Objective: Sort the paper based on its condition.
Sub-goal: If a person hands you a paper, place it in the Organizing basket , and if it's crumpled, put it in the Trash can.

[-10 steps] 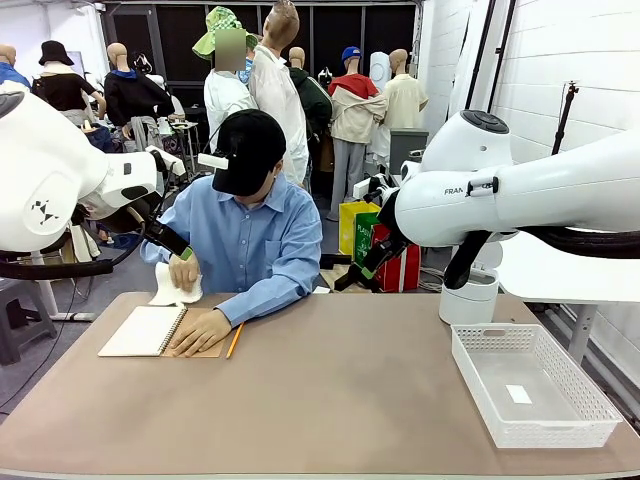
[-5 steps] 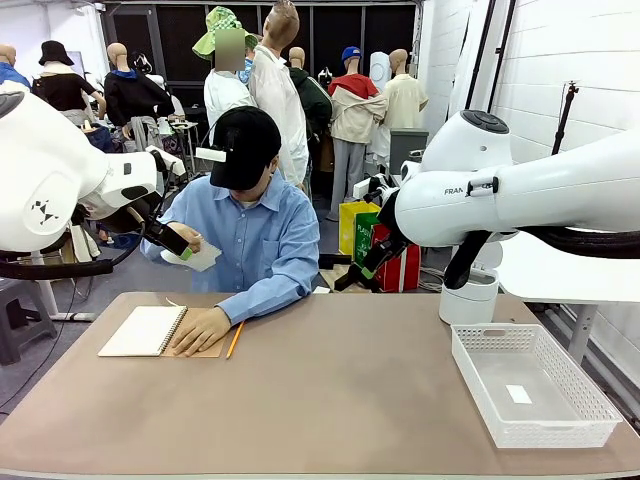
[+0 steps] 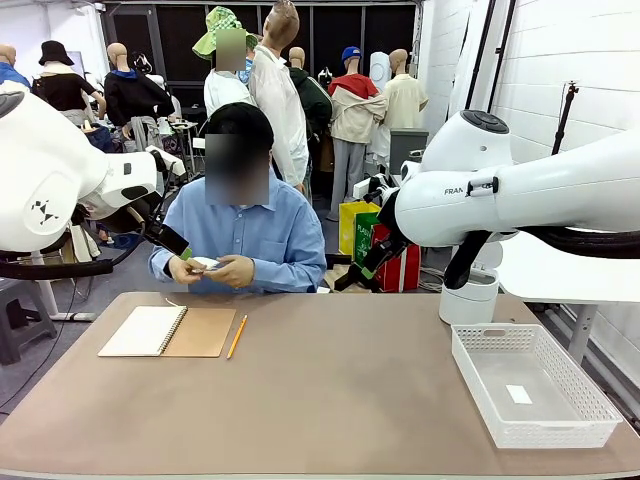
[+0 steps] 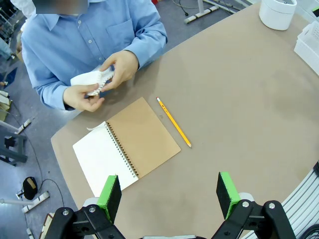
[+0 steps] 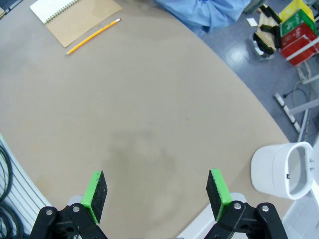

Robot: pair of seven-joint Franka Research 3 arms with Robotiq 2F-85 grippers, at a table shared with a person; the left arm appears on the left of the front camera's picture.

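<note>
Crumpling or folding, cannot tell which: the person at the far side of the table (image 3: 340, 400) holds the paper (image 4: 89, 79), a white sheet, between both hands (image 4: 107, 79) at chest height, above the table's far edge. An open spiral notebook (image 4: 127, 152) lies flat on the table below those hands, tan cover to one side, white page to the other. A yellow pencil (image 4: 173, 122) rests just beside the cover, not touching it. White mesh basket (image 3: 530, 385) sits at the robot's right, a small white slip on its floor. Left tool (image 4: 169, 191) spread wide, nothing between its pads, hanging above the notebook. Right tool (image 5: 155, 191) likewise spread and empty over bare tabletop, near a white round container (image 5: 286, 169).
</note>
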